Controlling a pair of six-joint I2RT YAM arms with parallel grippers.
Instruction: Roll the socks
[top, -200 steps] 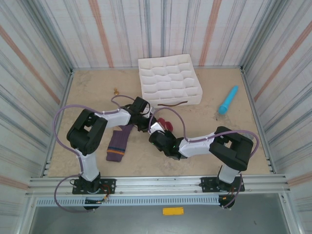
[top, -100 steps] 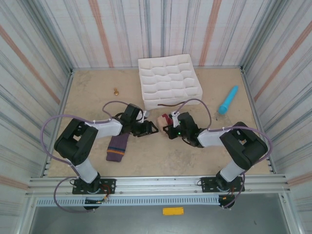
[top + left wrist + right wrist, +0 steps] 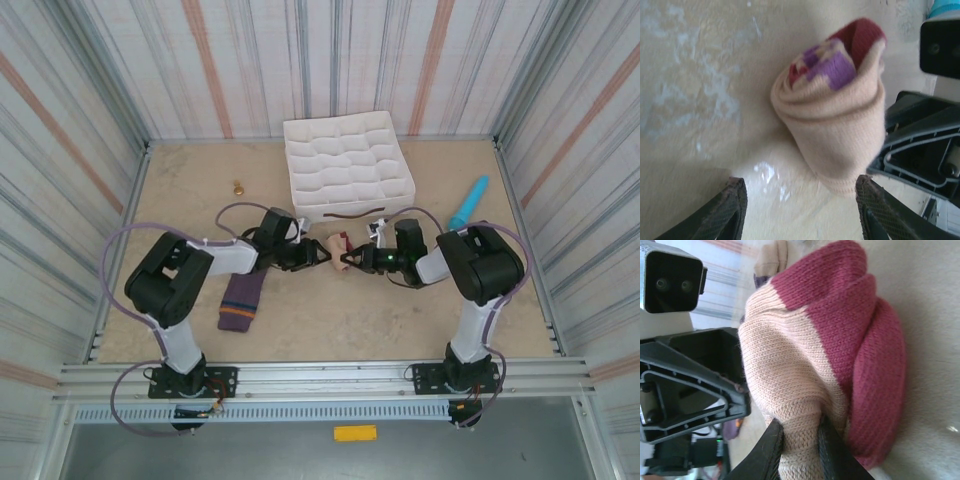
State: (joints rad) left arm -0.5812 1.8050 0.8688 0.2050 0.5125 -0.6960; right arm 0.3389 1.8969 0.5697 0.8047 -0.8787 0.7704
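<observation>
While the right gripper pinches a fold of the rolled beige sock, the left gripper stands open before it.
The right fingers are nipped tight on beige knit beside the dark red end. The left fingers are spread wider than the roll, which lies just beyond their tips; the purple sock lies flat well behind them, beside the left arm.
</observation>
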